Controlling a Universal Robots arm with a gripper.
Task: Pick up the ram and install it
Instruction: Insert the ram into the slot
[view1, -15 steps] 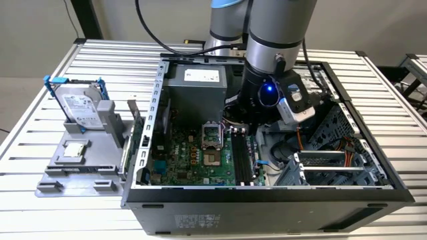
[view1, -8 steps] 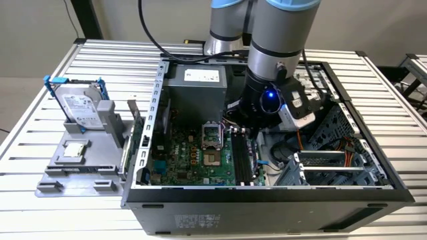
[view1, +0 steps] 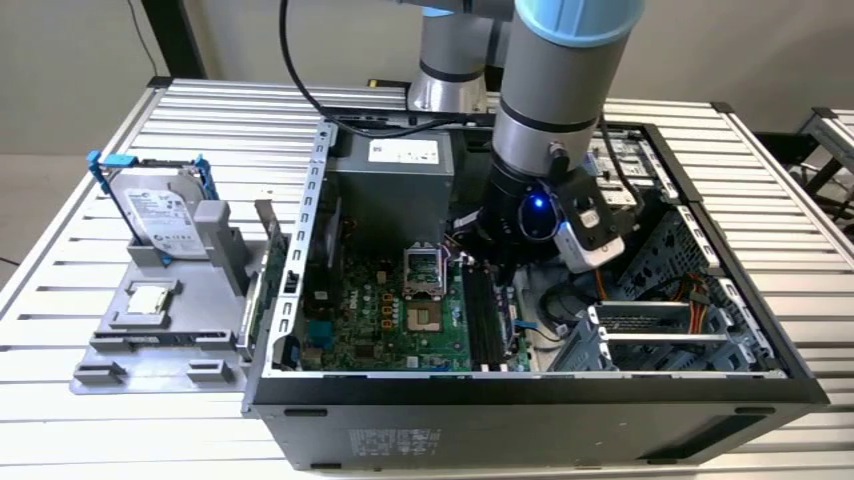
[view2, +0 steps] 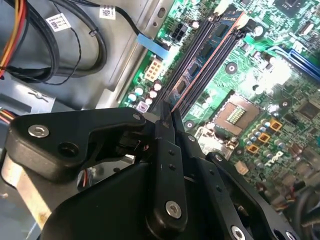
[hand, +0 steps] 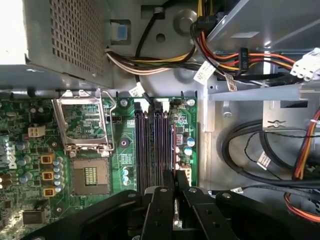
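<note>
My gripper (view1: 497, 268) reaches down into the open computer case (view1: 534, 385), over the black memory slots (view1: 483, 325) of the green motherboard (view1: 380, 320). In both wrist views its black fingers (hand: 159, 205) are shut on the ram (hand: 173, 150), seen edge-on as a thin reddish strip. The ram (view2: 210, 59) runs along the slots (view2: 200, 50), in line with the slot on the side of the cables. Whether its lower edge touches the slot I cannot tell.
The open CPU socket (hand: 90, 175) lies beside the slots. Black and coloured cables (hand: 260, 150) and a metal drive cage (view1: 667, 330) crowd the far side. Outside the case, a hard drive with blue rails (view1: 167, 210) stands on a grey fixture (view1: 160, 340).
</note>
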